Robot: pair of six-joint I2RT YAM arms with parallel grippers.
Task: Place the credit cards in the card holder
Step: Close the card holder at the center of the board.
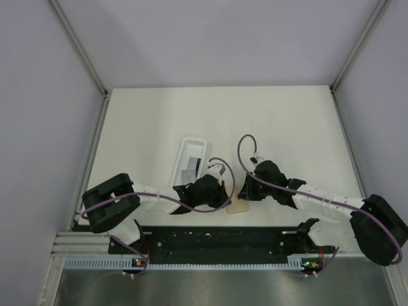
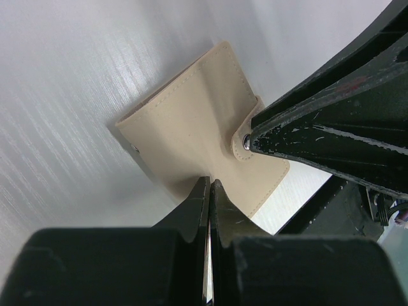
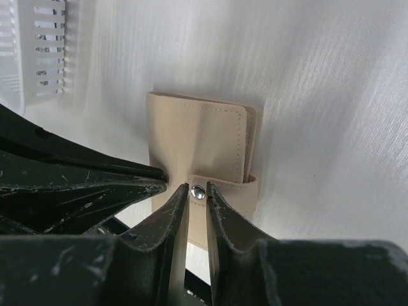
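White plastic tray [image 1: 193,140] lies left of the middle of the white desk [image 1: 287,121], its long side running away from the near edge. The pale grey credit cards [image 1: 193,167] lie inside it, one showing a dark band. Just right of the tray's near end, the left claw [image 2: 209,189] reaches down to the desk with its jaws pressed fully together and nothing between them. Its tips touch one edge of the card holder [image 2: 185,137]. The tan, stitched holder is folded shut close to the desk's near edge, about midway along it, well clear of the cards. Its cover is buckled into a shallow crease between the two arms. A closing tab [image 3: 239,191] wraps round one side of the holder and ends in a small metal snap [image 3: 197,191]. From the right, the right claw [image 3: 196,190] comes down on that tab, its jaws a narrow slit apart and the snap showing between the two tips. Whether they pinch the tab or only press on it cannot be told from any view.
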